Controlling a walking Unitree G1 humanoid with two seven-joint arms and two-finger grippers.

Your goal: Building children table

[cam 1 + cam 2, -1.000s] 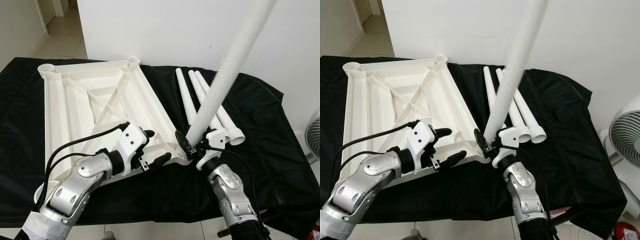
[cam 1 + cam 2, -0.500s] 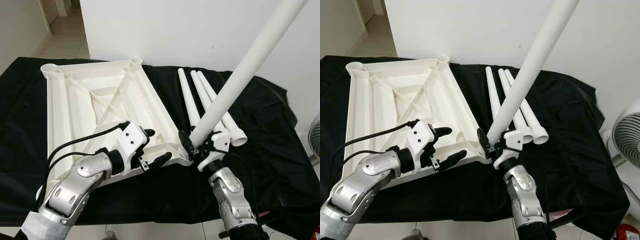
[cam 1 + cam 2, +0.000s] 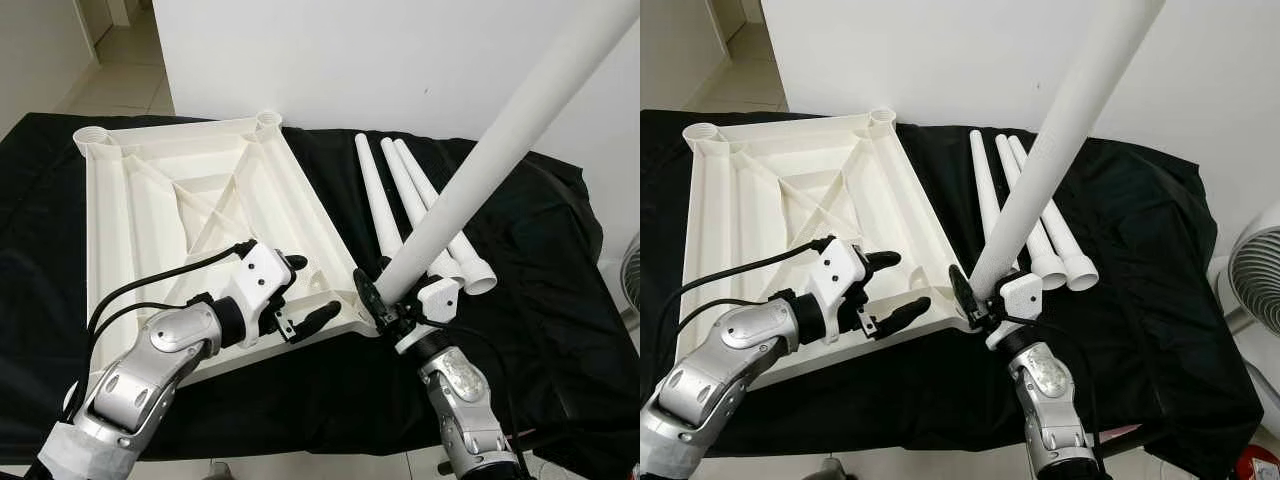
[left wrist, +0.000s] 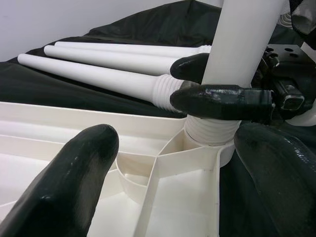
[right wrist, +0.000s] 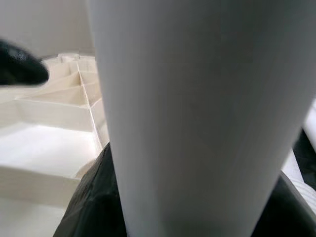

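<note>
Your right pincer [image 3: 385, 305] is clamped around the lower end of a white table leg [image 3: 500, 160], its black fingers [image 4: 222, 102] pressed against the tube just above the ribbed end. That ribbed end sits in the corner socket [image 4: 210, 140] of the upturned white table panel [image 3: 180, 220], at the corner nearest the robot on its right side. The held leg rises from the socket at a slant, leaning away to the robot's right and running out of the top of the head view.

Your left pincer [image 3: 300, 295] is spread open and holds nothing. It hovers over the near edge of the panel, just beside that same corner, with one finger [image 3: 295, 264] above the ribbed inside and the other along the rim. A black cable [image 3: 150, 285] loops from its white housing back along the silver arm.

The panel lies underside up, its ribs and diagonal braces showing, with round sockets at the far corners too [image 3: 268, 120]. Three more white legs [image 3: 400, 195] lie side by side on the black cloth [image 3: 540, 300] just to the right of the panel, their wider threaded ends pointing toward the robot, close behind the held leg. The black cloth covers the whole tabletop. A white wall [image 3: 380, 60] stands behind, and a fan [image 3: 1252, 290] shows at the right edge.
</note>
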